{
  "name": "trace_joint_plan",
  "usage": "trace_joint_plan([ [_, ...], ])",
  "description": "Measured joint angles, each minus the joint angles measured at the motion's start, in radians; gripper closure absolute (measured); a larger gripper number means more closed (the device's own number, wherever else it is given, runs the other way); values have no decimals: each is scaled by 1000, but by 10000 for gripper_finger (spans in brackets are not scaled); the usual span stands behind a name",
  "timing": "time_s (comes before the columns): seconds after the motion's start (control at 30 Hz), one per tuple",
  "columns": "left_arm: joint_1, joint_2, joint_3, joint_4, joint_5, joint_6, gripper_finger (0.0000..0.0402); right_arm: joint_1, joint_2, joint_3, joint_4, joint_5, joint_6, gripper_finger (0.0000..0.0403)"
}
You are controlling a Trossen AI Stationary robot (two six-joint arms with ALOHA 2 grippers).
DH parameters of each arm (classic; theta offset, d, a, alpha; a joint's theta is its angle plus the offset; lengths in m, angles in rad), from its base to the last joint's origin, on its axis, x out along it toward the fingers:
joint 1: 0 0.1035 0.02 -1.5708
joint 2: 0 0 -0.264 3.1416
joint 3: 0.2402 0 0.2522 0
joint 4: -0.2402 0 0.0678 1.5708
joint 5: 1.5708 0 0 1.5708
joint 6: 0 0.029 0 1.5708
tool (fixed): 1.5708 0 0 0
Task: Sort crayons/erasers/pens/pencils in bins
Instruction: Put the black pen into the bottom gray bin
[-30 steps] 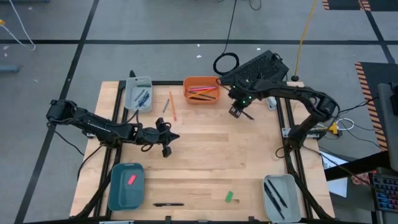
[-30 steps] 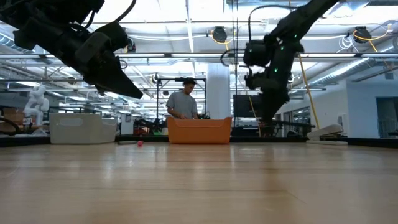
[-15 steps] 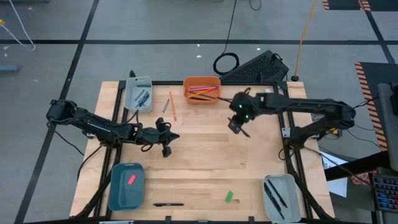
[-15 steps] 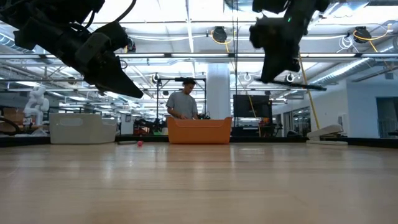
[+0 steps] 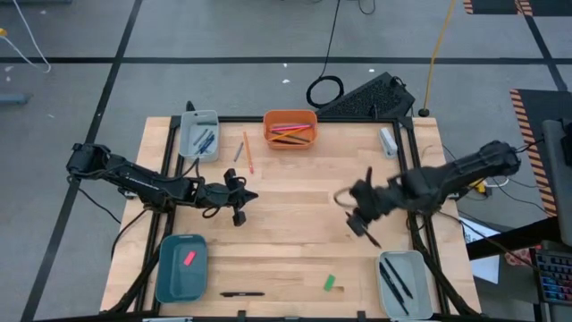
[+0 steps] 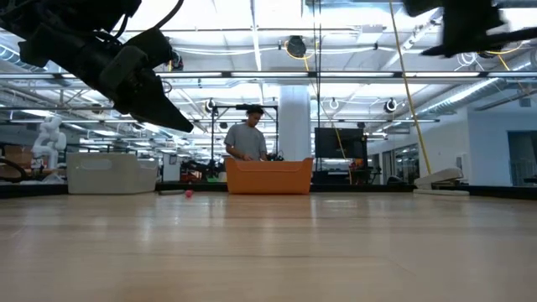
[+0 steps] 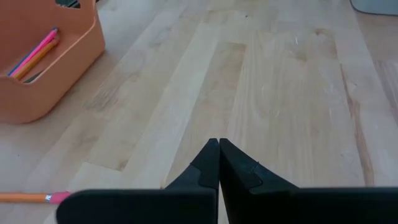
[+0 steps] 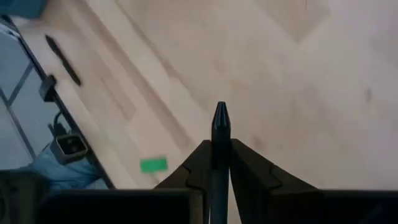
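Your right end effector, clamped on a slim black pen, has swung from beside the orange plastic bin toward the grey bin at lower right; release there. Left end effector waits mid-desk, pressed together.

Two dark jointed arms, black cabling; matte black tapered fingers.
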Motion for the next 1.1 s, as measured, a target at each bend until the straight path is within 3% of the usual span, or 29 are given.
trace_joint_plan([
  [0.23,0,0,0,0,0,9,391,337,11,-39,-3,119,385,362],
  [0.43,0,0,0,23,0,9,397,581,11,-203,184,222,685,362],
  [0.63,0,0,0,34,0,9,396,708,12,-318,361,271,717,362],
  [0.87,0,0,0,51,0,13,391,804,11,-325,355,272,769,362],
  [1.1,0,0,0,149,0,96,396,874,11,-326,234,270,878,362],
])
